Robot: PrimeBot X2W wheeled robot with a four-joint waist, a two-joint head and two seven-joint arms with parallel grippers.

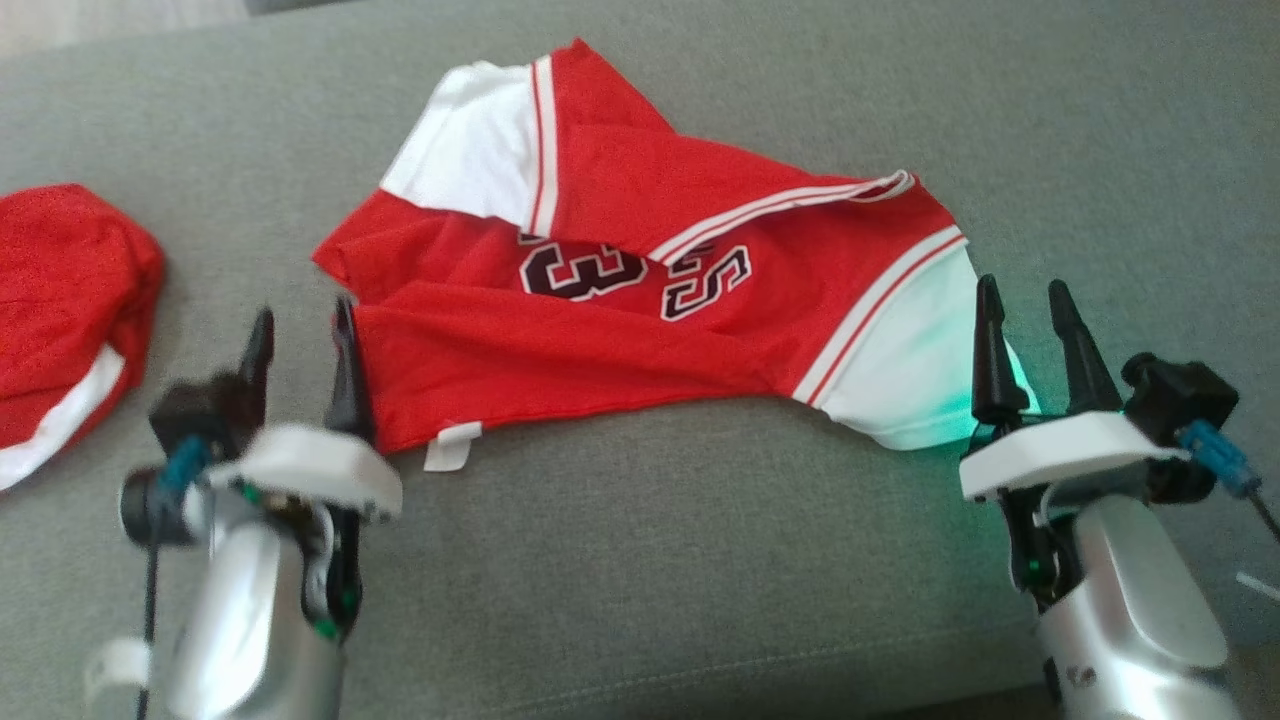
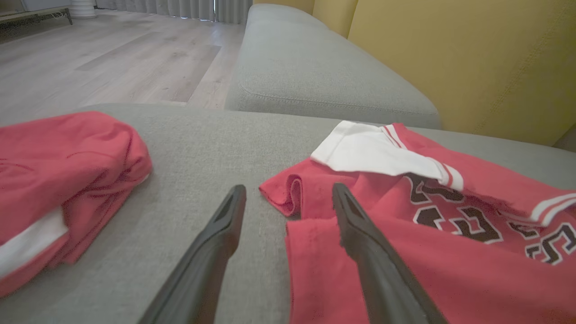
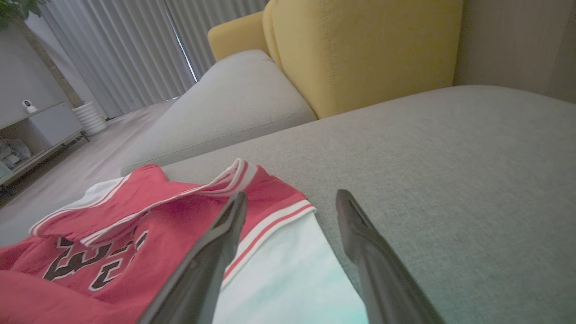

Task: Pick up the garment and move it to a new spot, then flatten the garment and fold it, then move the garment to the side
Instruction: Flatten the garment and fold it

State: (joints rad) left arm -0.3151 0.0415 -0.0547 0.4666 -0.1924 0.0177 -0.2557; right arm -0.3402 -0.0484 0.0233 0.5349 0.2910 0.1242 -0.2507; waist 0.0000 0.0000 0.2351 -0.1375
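A: Where's the jersey [image 1: 620, 290]?

B: On the grey sofa [image 1: 640, 580], mid-seat, lying between the two hands; rumpled, its top part lapped over the numbers; one white panel [image 1: 470, 150] at the far side, another [image 1: 900, 380] by the right hand; a small tag [image 1: 447, 447] pokes out at the near hem.

A: Hands?

B: Left hand [image 1: 303, 312] spread wide, pinching nothing; in its wrist view one finger sits over the jersey's edge and the other over bare sofa. Right hand [image 1: 1023, 290] also spread and empty; one finger over the near white panel, the other over the sofa just beside it. Can't tell if any fingertip touches cloth.

A: How far along?

B: My read is early; the jersey is down on the seat and neither hand holds it, so the pick-and-move part looks done, though I can't tell if this is the new spot. Flattening isn't done; creases run across the middle and the lapped part hides some of the print. Folding and moving it aside are both left.

A: The red heap on the left?

B: Another red-and-white cloth [image 1: 60, 300], bunched up, well apart from the jersey; no hand on it.
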